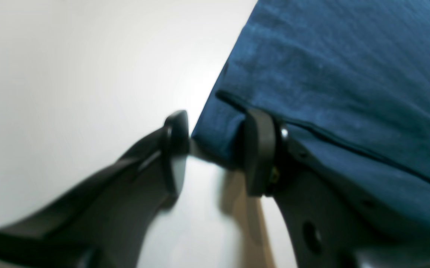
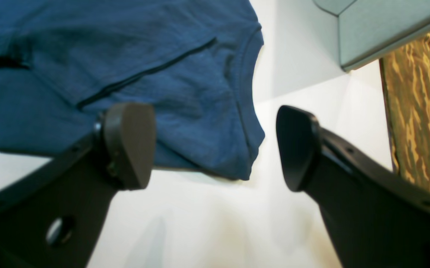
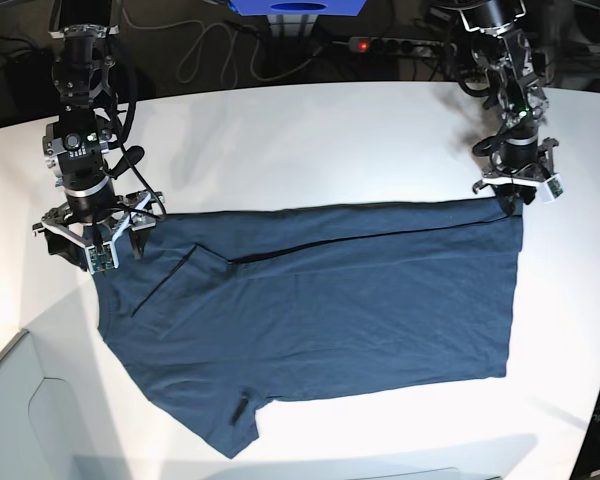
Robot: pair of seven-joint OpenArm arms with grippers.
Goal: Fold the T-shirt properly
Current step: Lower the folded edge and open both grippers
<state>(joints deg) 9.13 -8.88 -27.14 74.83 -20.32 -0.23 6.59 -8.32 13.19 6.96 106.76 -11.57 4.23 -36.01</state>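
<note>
Left end effector (image 1: 215, 149) straddles T-shirt (image 1: 330, 85) corner; right end effector (image 2: 215, 145) straddles another corner.

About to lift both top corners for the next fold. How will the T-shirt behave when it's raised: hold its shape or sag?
Probably floppy: the T-shirt lies flat with soft wrinkles and a folded-over flap, so the middle should sag between the two grippers. Likely light; the cloth looks thin at the corner between the left gripper fingers. It may drag on the smooth white table rather than slide off.

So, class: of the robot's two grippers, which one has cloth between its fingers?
The left gripper: a corner of the T-shirt sits between its fingers. The right gripper is wide open, straddling another shirt edge.
</note>
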